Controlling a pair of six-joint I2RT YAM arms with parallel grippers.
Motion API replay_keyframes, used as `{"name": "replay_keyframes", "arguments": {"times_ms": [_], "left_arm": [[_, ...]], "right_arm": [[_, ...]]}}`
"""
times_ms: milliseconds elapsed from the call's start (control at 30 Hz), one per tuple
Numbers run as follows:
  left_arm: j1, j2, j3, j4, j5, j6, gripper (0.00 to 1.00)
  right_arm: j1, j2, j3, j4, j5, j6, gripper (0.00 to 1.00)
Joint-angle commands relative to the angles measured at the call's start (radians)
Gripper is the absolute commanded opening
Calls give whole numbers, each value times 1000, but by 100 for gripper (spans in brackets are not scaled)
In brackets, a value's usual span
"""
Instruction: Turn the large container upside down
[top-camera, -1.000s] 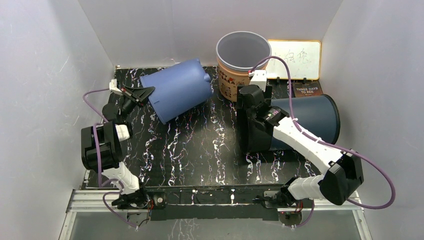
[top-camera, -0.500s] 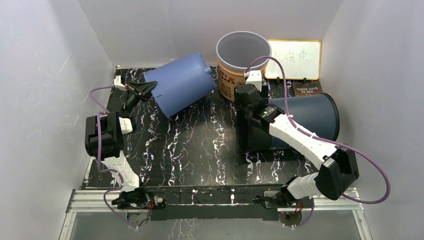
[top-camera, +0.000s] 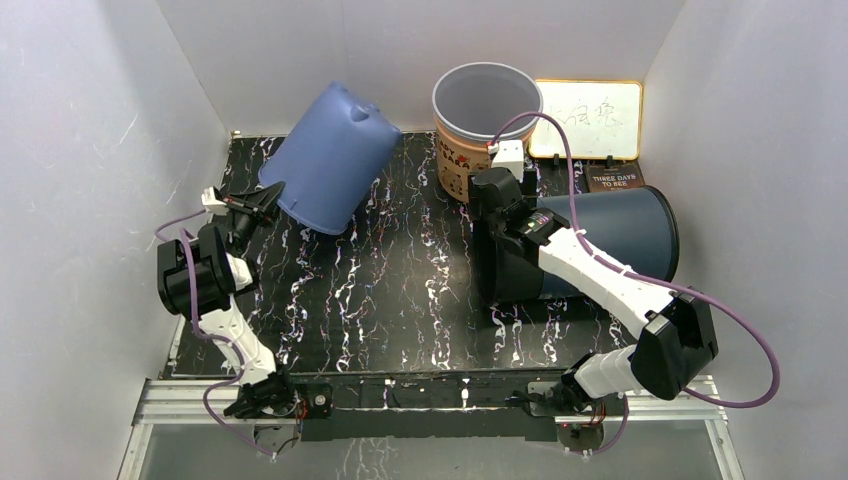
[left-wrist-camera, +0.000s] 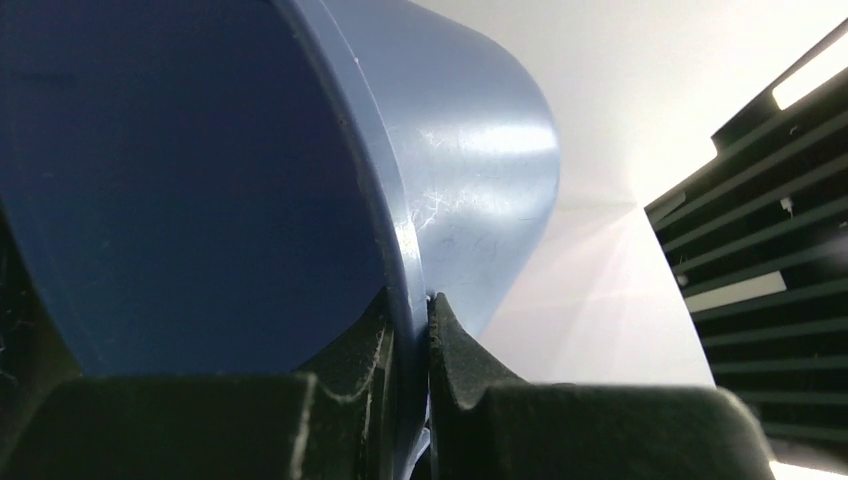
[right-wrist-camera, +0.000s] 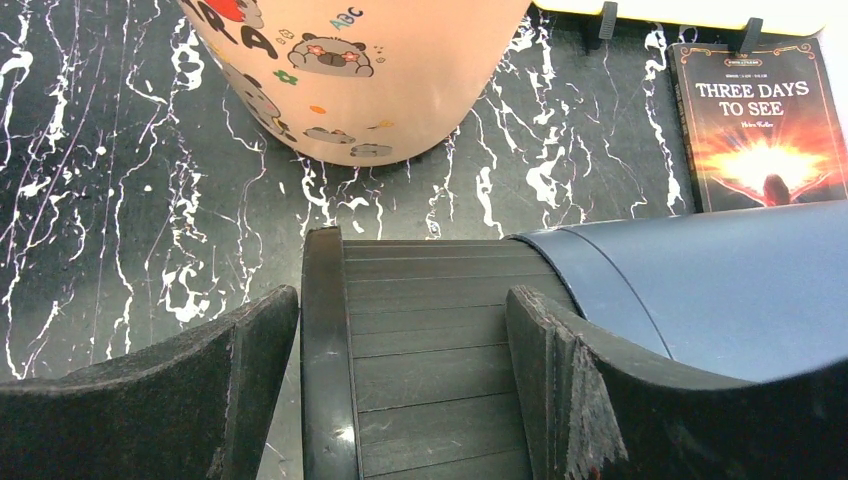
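A blue plastic container (top-camera: 330, 155) stands tilted at the back left, base raised toward the back wall, open mouth facing down and to the near left. My left gripper (top-camera: 262, 200) is shut on its rim; in the left wrist view the jaws (left-wrist-camera: 410, 300) pinch the thin wall of the container (left-wrist-camera: 200, 180). A larger dark navy bin (top-camera: 600, 240) lies on its side at the right, mouth toward the middle. My right gripper (right-wrist-camera: 400, 350) is open and straddles its black ribbed rim (right-wrist-camera: 325, 350) without closing on it.
A peach cartoon-printed bucket (top-camera: 485, 125) stands upright at the back, also in the right wrist view (right-wrist-camera: 370, 70). A whiteboard (top-camera: 590, 118) leans on the back wall with a book (top-camera: 613, 181) before it. White walls close in on both sides.
My left gripper has pulled back toward the near left with the blue container's rim, and the container has tipped from lying on its side to a tilt with its base raised. The right arm has barely moved.
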Motion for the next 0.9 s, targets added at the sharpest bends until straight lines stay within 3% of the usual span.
{"name": "replay_keyframes", "arguments": {"times_ms": [0, 133, 233, 300, 333, 367, 600, 733, 867], "left_arm": [[11, 98, -80, 132, 96, 119, 0], [12, 151, -75, 131, 101, 118, 0], [14, 199, -75, 131, 98, 107, 30], [14, 223, -79, 130, 94, 100, 37], [14, 229, -84, 129, 89, 97, 47], [14, 232, -88, 129, 86, 96, 50], [15, 218, -89, 71, 93, 113, 52], [15, 91, -81, -239, 97, 283, 49], [14, -176, -5, -861, 20, 670, 49]], "right_arm": [[-2, 11, 4, -35, -49, 6, 75], [-2, 9, 6, -41, -55, 6, 75], [-1, -1, 2, -41, -58, 10, 75], [-1, -6, 0, -42, -60, 10, 75], [-2, -8, 0, -43, -60, 10, 75], [-1, -9, 0, -45, -60, 10, 75], [-4, -24, -6, -53, -58, 10, 75], [-2, -31, -9, -55, -58, 12, 75], [-3, -37, -6, -60, -57, 12, 75]]}}
